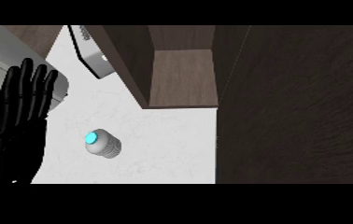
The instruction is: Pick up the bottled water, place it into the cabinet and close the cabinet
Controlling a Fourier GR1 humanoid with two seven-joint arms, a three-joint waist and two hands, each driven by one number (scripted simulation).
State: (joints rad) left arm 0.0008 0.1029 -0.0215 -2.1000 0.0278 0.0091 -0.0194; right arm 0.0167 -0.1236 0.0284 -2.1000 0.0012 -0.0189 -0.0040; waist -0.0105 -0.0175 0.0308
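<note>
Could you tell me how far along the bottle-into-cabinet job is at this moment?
Nothing looks done yet. The bottle stands on the white counter, untouched, in front of the cabinet, which is open with its shelf bare. Nothing is in hand: the left hand is open at the view's left edge, and the right hand is not in view. Left to do: pick up the bottle, place it inside and close the cabinet.

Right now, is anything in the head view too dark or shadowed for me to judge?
Head view: the cabinet interior is dim but its shelf shows; the open door is very dark; the bottled water is evenly lit on the white counter; the black left hand lacks detail.
</note>
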